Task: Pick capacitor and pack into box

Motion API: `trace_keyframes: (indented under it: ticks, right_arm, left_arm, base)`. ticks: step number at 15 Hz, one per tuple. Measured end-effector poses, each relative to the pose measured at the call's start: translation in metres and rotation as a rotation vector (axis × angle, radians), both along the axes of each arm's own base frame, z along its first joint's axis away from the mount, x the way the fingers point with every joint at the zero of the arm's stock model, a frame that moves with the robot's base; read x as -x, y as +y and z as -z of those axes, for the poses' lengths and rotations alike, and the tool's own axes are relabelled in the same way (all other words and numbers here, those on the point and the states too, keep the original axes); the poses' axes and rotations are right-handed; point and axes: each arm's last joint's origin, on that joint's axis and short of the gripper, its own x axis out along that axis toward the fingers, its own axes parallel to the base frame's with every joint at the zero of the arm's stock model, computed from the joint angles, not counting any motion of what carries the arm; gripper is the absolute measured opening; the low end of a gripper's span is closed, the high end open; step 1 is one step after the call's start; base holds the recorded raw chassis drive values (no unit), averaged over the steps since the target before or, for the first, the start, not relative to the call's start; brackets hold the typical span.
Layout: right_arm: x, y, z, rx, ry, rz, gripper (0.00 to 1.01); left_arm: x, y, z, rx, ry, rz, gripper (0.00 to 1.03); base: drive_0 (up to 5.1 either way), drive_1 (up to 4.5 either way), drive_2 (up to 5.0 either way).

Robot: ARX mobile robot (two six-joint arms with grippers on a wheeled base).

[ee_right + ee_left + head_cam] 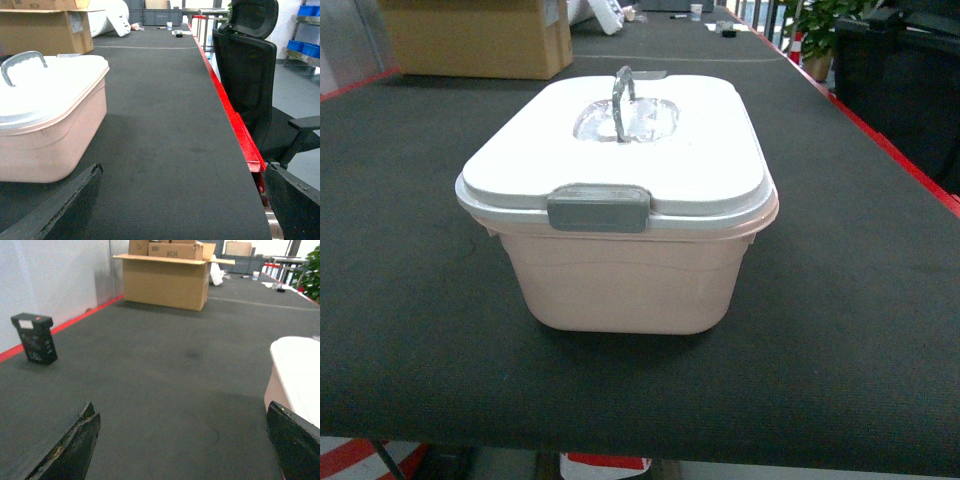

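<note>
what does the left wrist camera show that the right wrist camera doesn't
Only the left wrist view shows a small black boxy device standing tilted by the red table edge near the white wall, and only a corner of the box.

Only the right wrist view shows the black office chair beside the table, blue bins on a shelf, and the box lid's grey handle.

Both show the pale pink box with its white lid on, the dark table mat, the brown cardboard carton, and open gripper fingers at the bottom corners.

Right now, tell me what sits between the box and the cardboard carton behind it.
Nothing: in the head view only bare dark table mat lies between the box and the cardboard carton.
</note>
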Motion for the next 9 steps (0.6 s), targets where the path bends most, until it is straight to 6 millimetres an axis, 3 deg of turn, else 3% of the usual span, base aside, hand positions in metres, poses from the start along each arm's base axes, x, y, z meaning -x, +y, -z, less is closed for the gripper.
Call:
trace_keyframes:
  ticks: [2, 6, 9]
  right_arm:
    - [0.000, 0.000, 0.000, 0.000, 0.000, 0.000, 0.98]
    - [0.000, 0.000, 0.000, 0.000, 0.000, 0.000, 0.98]
    - [0.000, 0.000, 0.000, 0.000, 0.000, 0.000, 0.98]
  left_arm:
    - [0.037, 0.015, 0.028, 0.022, 0.064, -0.030, 0.98]
    - [0.043, 0.017, 0.028, 0.037, 0.036, -0.028, 0.98]
    - [0.055, 0.007, 0.033, -0.023, 0.033, 0.196, 0.62]
  base:
    - [0.0, 0.00, 0.0]
    - [0.0, 0.00, 0.0]
    - [0.0, 0.00, 0.0]
